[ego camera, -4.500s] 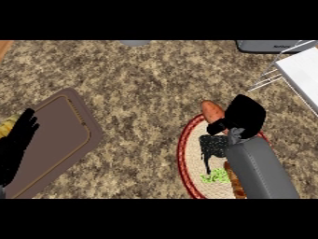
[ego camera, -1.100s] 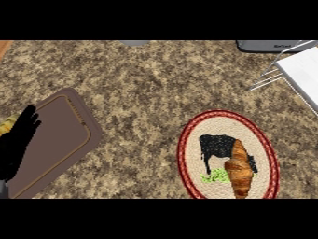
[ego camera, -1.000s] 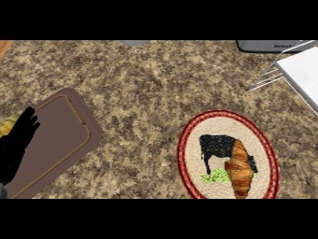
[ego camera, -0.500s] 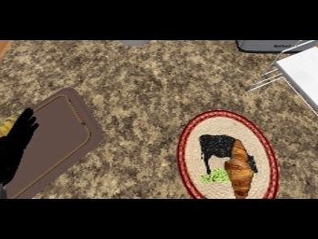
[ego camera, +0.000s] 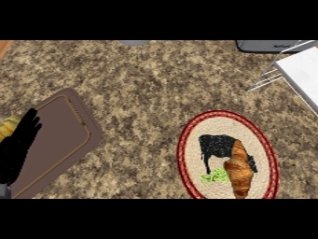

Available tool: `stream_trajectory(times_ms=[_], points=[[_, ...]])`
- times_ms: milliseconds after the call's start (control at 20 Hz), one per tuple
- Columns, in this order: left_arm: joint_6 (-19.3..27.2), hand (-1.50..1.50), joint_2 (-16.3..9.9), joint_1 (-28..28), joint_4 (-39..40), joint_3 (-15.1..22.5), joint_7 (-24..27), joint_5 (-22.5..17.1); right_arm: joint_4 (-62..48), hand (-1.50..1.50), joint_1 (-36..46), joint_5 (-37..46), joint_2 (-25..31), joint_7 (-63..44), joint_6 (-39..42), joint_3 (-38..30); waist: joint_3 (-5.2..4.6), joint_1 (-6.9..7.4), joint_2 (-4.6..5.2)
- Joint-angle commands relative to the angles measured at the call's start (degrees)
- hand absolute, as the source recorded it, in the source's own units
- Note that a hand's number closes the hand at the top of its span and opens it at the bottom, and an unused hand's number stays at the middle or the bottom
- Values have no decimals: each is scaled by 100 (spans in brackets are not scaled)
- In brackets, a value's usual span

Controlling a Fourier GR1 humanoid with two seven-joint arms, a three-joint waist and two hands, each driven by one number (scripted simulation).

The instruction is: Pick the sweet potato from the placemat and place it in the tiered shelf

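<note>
A golden-brown croissant (ego camera: pixel 239 169) lies on the oval woven placemat (ego camera: pixel 192 140) with a red rim, over its black and green pattern, at the lower right of the head view. The white tiered shelf (ego camera: pixel 314 78) with thin metal legs stands at the upper right, apart from the placemat. My left hand (ego camera: pixel 13 149) rests open at the left edge with its fingers up, holding nothing. My right hand does not show.
A brown board (ego camera: pixel 61 135) lies at the left under my left hand, with a yellow object (ego camera: pixel 5 129) partly hidden behind the hand. A grey item (ego camera: pixel 265 45) sits at the top right by the shelf. Speckled stone counter (ego camera: pixel 148 88) spreads between board and placemat.
The right hand that hovered over the placemat 4.5 s ago has left the view, and the sweet potato went out of view with it. My left hand moved slightly in the last second.
</note>
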State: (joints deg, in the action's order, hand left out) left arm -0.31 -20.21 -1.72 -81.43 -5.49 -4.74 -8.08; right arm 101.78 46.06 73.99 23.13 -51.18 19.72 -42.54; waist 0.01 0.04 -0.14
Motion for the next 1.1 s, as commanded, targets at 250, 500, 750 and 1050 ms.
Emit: stream_trajectory(times_ms=[250, 500, 750, 1050], points=[[-163, 0, 62, -90, 194, -82, 207, 16, 1285, -150, 316, -970, -118, -533, 10, -402, -5, -40, -10], [-15, 0, 104, -144, 64, -104, 219, 156, 2536, -150, 793, -1015, 317, -1376, 1154, -207, -14, -71, -40], [-250, 0, -171, -152, -13, -391, -19, -137, 3353, -150, 1045, -1206, 959, -1644, 2329, -730, -21, -231, -115], [-109, 0, -111, -463, 22, -492, -36, -128, 3468, -150, 1103, -1510, 1183, -1255, 3568, -1632, -23, -588, -327]])
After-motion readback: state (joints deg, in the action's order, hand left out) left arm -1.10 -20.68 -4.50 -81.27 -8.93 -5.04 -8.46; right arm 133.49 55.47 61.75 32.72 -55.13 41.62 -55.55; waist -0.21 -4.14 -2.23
